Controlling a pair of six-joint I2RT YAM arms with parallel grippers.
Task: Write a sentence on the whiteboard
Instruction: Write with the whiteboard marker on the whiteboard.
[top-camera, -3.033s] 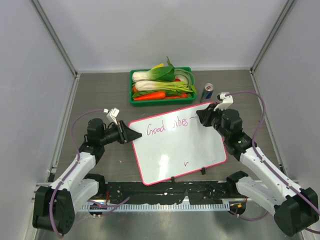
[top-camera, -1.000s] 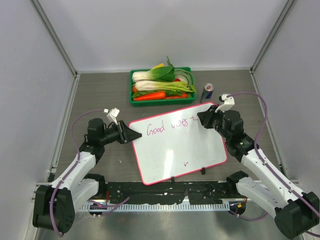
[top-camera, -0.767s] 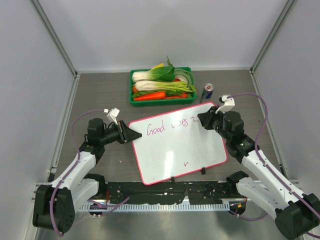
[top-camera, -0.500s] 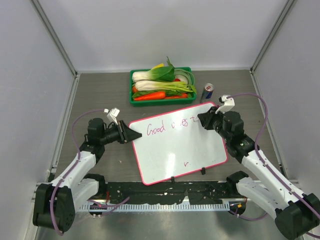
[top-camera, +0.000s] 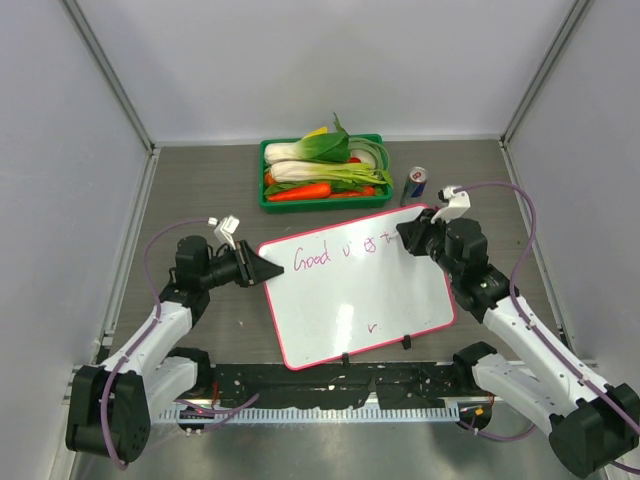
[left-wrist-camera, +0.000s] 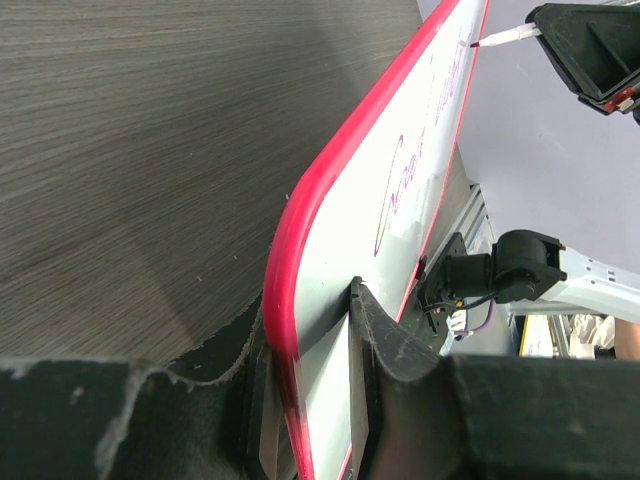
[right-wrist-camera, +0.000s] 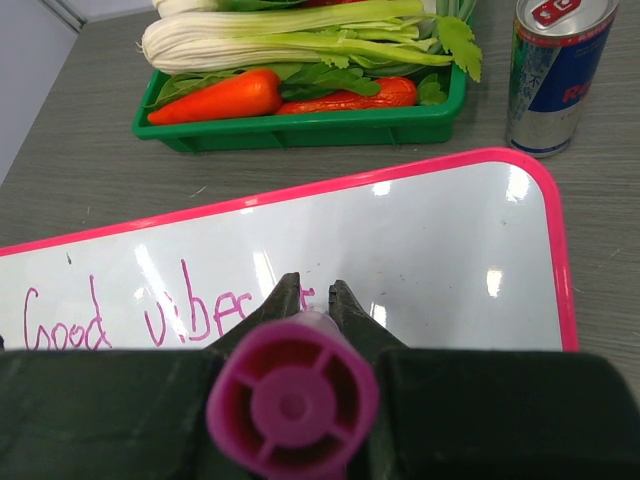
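The whiteboard (top-camera: 360, 295) lies tilted on the table, pink-framed, with two black clips on its near edge. My left gripper (top-camera: 262, 271) is shut on its left edge; the left wrist view shows the pink rim (left-wrist-camera: 322, 205) clamped between my fingers (left-wrist-camera: 388, 345). My right gripper (top-camera: 406, 237) is shut on a magenta marker (right-wrist-camera: 292, 405), tip down on the board's upper right part. The sentence (top-camera: 335, 253) reads "Good vibes" with a further stroke beside the marker tip, also seen in the right wrist view as the sentence (right-wrist-camera: 150, 318). The marker tip (left-wrist-camera: 497, 38) touches the board.
A green tray (top-camera: 324, 199) of vegetables stands behind the board, with a carrot (right-wrist-camera: 215, 97) near its front wall. A blue and silver can (top-camera: 415, 185) stands to its right, just past the board's far right corner. A small purple tick (top-camera: 372, 326) marks the board's lower part.
My right gripper and the marker have shifted slightly to the right along the line of writing, and a new stroke stands after "vibes". The left gripper and the board have stayed still.
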